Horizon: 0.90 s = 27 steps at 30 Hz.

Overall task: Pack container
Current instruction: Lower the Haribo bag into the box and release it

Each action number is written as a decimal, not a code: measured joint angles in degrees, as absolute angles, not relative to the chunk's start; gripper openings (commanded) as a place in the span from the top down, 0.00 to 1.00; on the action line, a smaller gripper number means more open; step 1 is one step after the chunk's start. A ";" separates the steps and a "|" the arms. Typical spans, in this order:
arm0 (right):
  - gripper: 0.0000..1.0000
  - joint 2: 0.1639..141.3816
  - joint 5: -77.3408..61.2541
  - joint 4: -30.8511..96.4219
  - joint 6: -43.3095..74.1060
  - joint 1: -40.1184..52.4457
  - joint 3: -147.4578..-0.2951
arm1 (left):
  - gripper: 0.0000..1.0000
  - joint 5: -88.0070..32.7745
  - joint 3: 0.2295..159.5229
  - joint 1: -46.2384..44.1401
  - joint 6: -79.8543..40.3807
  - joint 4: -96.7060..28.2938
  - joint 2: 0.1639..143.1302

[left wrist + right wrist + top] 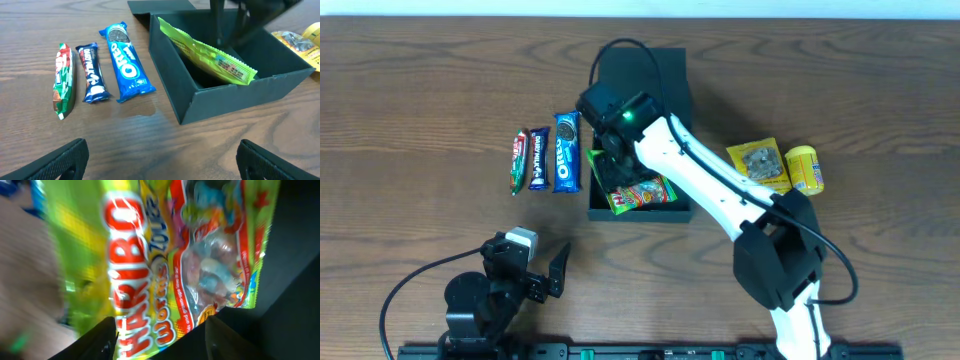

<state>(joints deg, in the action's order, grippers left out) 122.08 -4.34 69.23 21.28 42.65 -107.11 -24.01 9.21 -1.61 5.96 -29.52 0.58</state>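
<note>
Both claws gape wide, gripping nothing. Right claw (160, 326) sits inside the open container (225, 102) at mid-tabletop (420, 80), above the tilted Haribo packet (160, 270), likely to seat it; left claw (162, 160) idles clear.

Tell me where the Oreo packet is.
Overhead view: the Oreo packet lies on the table just left of the box, beside the dark blue bar.
</note>
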 measured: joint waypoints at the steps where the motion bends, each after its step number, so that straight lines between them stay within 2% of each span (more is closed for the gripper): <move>1: 0.44 122.08 -5.69 68.05 20.23 42.33 -105.60 | 0.05 -24.01 9.21 -1.61 5.98 -29.52 0.58; 4: 0.36 122.08 -8.43 63.46 17.96 42.02 -101.16 | 0.04 -24.01 9.21 -1.61 5.96 -29.52 0.58; 9: 0.29 121.78 -10.55 56.58 15.64 41.80 -96.03 | 0.05 -24.01 9.21 -1.61 5.96 -29.52 0.58; 21: 0.25 121.78 -0.23 57.25 22.20 41.60 -92.40 | 0.04 -24.01 9.21 -1.61 5.96 -29.52 0.58; 24: 0.32 121.78 -0.38 57.04 24.32 41.60 -92.40 | 0.05 -24.01 9.21 -1.61 5.96 -29.52 0.58; 27: 0.31 121.78 -2.87 56.99 25.56 41.58 -92.40 | 0.05 -24.01 9.21 -1.61 5.96 -29.52 0.58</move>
<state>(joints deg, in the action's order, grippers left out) 121.78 -2.87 56.99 25.56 41.58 -92.40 -24.01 9.21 -1.61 5.96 -29.52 0.58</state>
